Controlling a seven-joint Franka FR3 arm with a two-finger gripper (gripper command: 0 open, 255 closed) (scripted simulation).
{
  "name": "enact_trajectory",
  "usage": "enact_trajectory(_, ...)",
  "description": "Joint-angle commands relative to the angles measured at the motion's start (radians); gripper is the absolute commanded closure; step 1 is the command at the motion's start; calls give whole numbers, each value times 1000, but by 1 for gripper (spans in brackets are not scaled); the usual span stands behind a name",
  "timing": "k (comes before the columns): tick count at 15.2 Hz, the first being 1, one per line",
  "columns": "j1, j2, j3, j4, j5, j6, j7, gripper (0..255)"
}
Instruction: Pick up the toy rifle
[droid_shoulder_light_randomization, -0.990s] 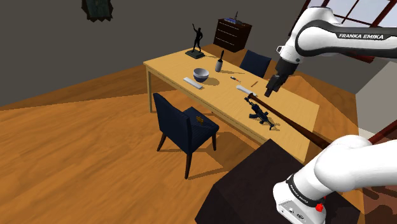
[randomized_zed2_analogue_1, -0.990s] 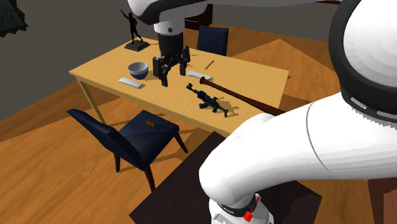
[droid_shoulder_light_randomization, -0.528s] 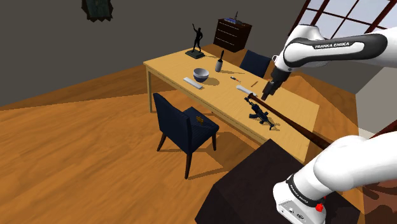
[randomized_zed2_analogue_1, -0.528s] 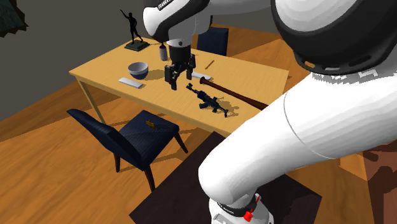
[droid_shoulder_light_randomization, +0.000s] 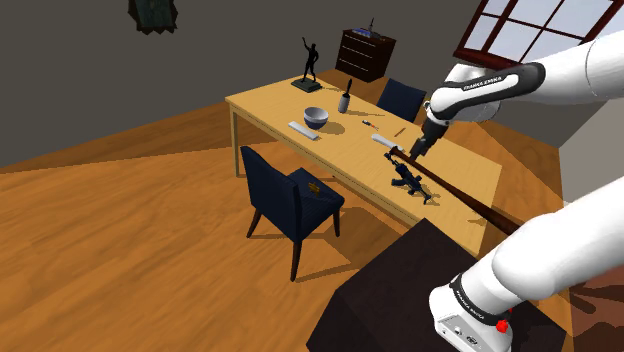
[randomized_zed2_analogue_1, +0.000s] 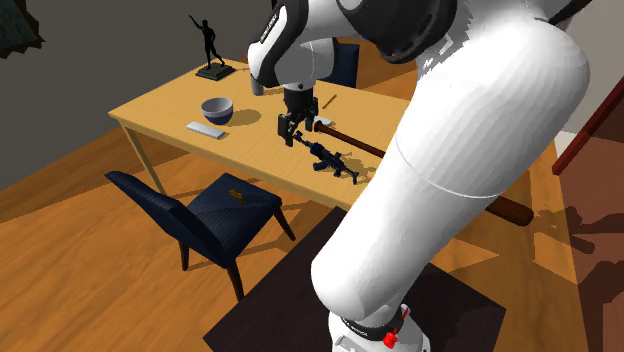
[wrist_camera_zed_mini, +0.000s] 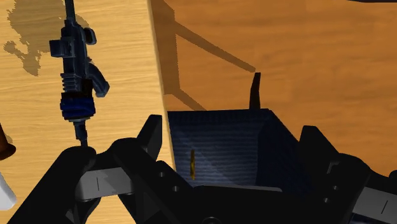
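Standing on wood floor: long wooden table (droid_shoulder_light_randomization: 280, 105) (randomized_zed2_analogue_1: 165, 105) (wrist_camera_zed_mini: 121, 44). Drawn up to table's long edge: dark blue chair (droid_shoulder_light_randomization: 295, 195) (randomized_zed2_analogue_1: 215, 210) (wrist_camera_zed_mini: 222, 146). Hovering above table: black gripper (droid_shoulder_light_randomization: 412, 154) (randomized_zed2_analogue_1: 295, 135) (wrist_camera_zed_mini: 234, 127), fingers spread apart, clasping nothing. Lying flat on table near chair-side edge, just beside gripper, untouched: dark toy rifle (droid_shoulder_light_randomization: 408, 180) (randomized_zed2_analogue_1: 330, 158) (wrist_camera_zed_mini: 76, 63). Resting toward table's opposite end: grey bowl (droid_shoulder_light_randomization: 315, 116) (randomized_zed2_analogue_1: 217, 107).

Shoulder cam sits high beside the stand (droid_shoulder_light_randomization: 400, 290) at lower right, looking down over the table (droid_shoulder_light_randomization: 265, 108) from well off. Second exterior cam faces much the same way, nearer. Wrist cam looks straight down, close in. All three share the table edge, blue chair (droid_shoulder_light_randomization: 295, 195) and toy rifle (droid_shoulder_light_randomization: 407, 179).
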Motion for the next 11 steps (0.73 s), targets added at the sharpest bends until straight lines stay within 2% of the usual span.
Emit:
enact_trajectory(1,0,86,-28,33,38,55,-58,0)
enact_trajectory(6,-26,291,-57,130,175,153,-217,0)
enact_trajectory(11,-104,494,-26,263,321,209,-366,0)
